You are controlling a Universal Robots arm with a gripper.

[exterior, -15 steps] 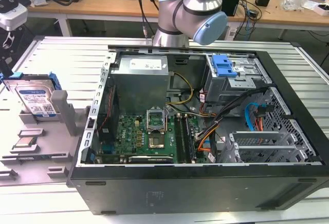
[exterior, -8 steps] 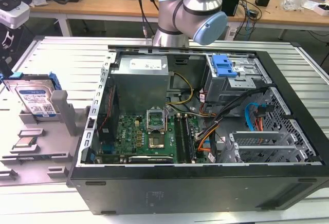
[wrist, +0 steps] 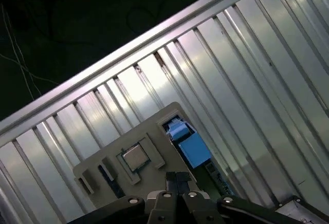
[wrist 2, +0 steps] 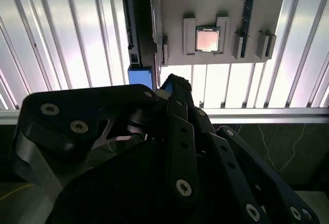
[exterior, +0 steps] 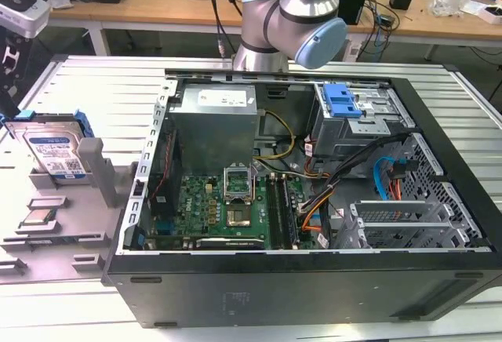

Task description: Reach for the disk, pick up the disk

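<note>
While hanging above the ribbed metal table [wrist: 247, 80], grips nothing. Keeps the gripper [wrist: 178, 179] closed, its 2 fingertips pressed flat against each other in the first wrist view. Hovers over the disk [wrist: 194, 151] and apart from it, fingertips nearest its blue-framed end.

Looks down on that disk edge-on in both wrist views: blue plastic frame at the ends, a dark edge between them in the second wrist view, a strip of green board in the first.

Finds the disk at the exterior view's left, standing on edge and leaning back in a grey holder [exterior: 98, 161] on the table. Turns its white-and-blue label toward the camera, well apart from the open computer case [exterior: 314, 201].

Shows 1 small square silver chip [exterior: 39, 218] seated in a recess of the same holder — near the disk, not touching it.

Places the arm [exterior: 290, 20] at the far left edge of the exterior view, the gripper over the disk holder.
</note>
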